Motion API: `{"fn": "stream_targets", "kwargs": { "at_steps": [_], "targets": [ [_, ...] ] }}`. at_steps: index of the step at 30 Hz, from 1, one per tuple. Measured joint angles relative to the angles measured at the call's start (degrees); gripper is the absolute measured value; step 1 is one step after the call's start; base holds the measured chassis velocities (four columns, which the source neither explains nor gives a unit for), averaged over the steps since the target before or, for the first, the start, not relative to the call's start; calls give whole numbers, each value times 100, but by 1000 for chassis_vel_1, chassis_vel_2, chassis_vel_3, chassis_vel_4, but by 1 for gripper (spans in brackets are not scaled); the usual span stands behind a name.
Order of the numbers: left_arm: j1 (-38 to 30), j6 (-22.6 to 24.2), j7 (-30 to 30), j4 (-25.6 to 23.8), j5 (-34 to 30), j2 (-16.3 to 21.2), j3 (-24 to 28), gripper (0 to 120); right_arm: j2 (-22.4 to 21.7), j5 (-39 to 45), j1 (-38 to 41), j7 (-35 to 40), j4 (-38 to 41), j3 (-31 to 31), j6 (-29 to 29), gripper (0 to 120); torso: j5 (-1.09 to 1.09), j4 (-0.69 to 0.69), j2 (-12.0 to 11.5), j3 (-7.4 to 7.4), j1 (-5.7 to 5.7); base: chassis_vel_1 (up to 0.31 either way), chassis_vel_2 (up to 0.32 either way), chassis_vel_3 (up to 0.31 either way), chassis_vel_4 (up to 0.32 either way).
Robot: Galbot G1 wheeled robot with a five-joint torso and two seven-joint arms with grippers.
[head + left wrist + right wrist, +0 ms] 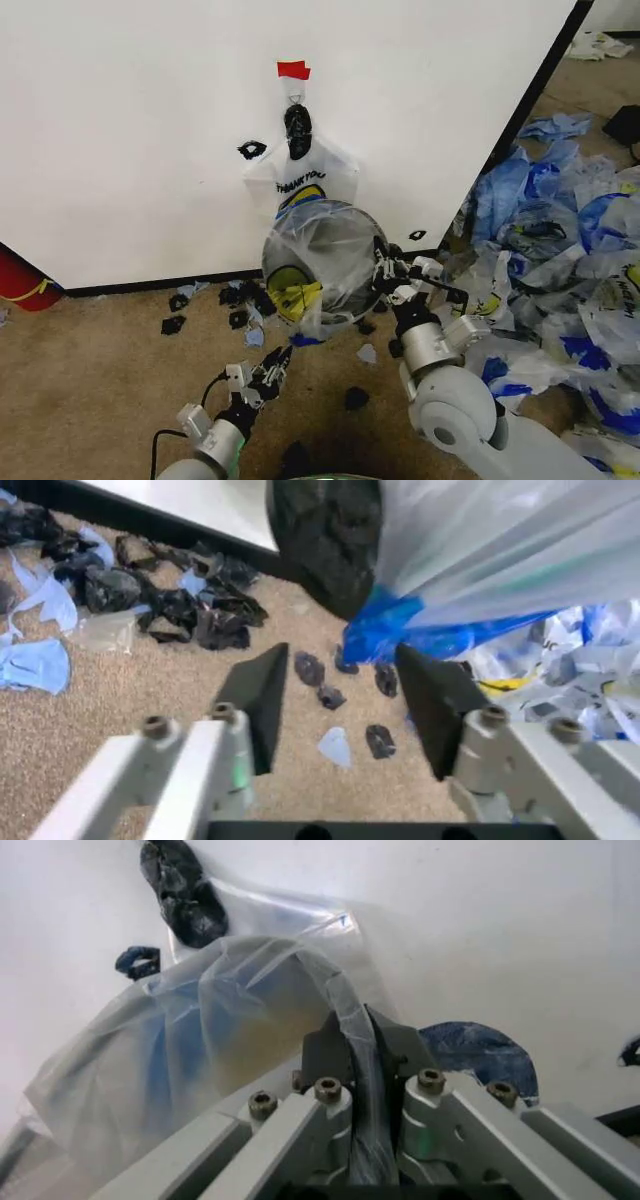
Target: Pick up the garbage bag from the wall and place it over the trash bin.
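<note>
We find the bag (318,262) draped over the bin (345,255) below the wall (130,130) hook, right gripper (358,1046) clamped on its limp, slippery rim, best pinched at the edge, left gripper (338,705) spread beneath.

One trash bin (330,262), many garbage bags (312,270), two grippers.

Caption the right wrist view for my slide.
Right gripper shut on the garbage bag, stretched before the wall.
</note>
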Motion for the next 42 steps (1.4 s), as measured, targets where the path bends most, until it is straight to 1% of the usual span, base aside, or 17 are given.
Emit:
{"fn": "stream_targets", "kwargs": {
  "at_steps": [4,5,8,10,12,14,15,17,19,22,23,25,29,31,37,39,42],
  "targets": [
    [185,10,-114,-148,81,62,-146,61,-2,-37,0,-17,-73,0,21,1,-1,0,0,0,0,0,0,0,0],
    [284,24,-278,-221,167,88,-235,68,-2,-57,-1,-21,-100,2,32,1,-1,0,0,0,0,0,0,0,0],
    [379,175,-826,-424,300,128,-380,82,-10,-104,-31,-26,-131,19,49,1,-1,1,0,0,0,0,0,0,0],
    [378,224,-942,-464,314,137,-418,84,-15,-125,-54,-28,-134,38,53,1,-1,1,0,0,0,0,0,0,0],
    [330,436,-1433,-597,353,169,-569,95,-39,-186,-159,-42,-134,132,72,1,-1,-2,0,0,0,0,0,0,0],
    [308,619,-1957,-716,408,155,-810,96,-61,-226,-225,-58,-139,177,91,1,-1,-2,0,0,0,0,0,0,0],
    [308,619,-1957,-716,408,155,-810,96,-61,-226,-225,-58,-139,177,91,1,-1,-2,0,0,0,0,0,0,0],
    [300,695,-2233,-804,530,126,-1132,95,-74,-254,-257,-81,-158,191,109,1,-1,0,0,0,0,0,0,0,0],
    [291,730,-2306,-930,650,118,-1495,95,-81,-315,-271,-111,-202,189,131,1,-1,0,0,0,0,0,0,0,0],
    [285,811,-2287,-1283,615,164,-1943,91,-86,-371,-276,-128,-237,157,145,1,0,0,0,0,0,0,0,0,0],
    [285,811,-2287,-1283,615,164,-1943,91,-86,-371,-276,-128,-237,157,145,1,0,0,0,0,0,0,0,0,0],
    [262,830,-2163,-1555,440,210,-2186,87,-86,-395,-275,-140,-246,136,148,1,1,0,0,0,0,0,0,0,0],
    [179,732,-1716,-2124,-157,301,-2426,69,-93,-424,-250,-142,-251,82,149,1,-1,-1,0,0,0,0,0,0,0],
    [170,704,-1577,-2256,-337,321,-2445,67,-99,-431,-244,-142,-251,57,149,1,1,-1,0,0,0,0,0,0,0],
    [244,668,-921,-2368,-1137,414,-2435,41,-145,-455,-177,-141,-229,-82,144,1,-2,0,0,0,0,0,0,0,0],
    [249,676,-863,-2368,-1239,441,-2422,38,-156,-456,-162,-141,-223,-110,142,1,-2,0,0,0,0,0,0,0,0],
    [240,734,-728,-2367,-1548,587,-2358,23,-220,-488,-101,-148,-202,-260,134,1,-1,0,0,0,0,0,0,0,0]
  ]
}}
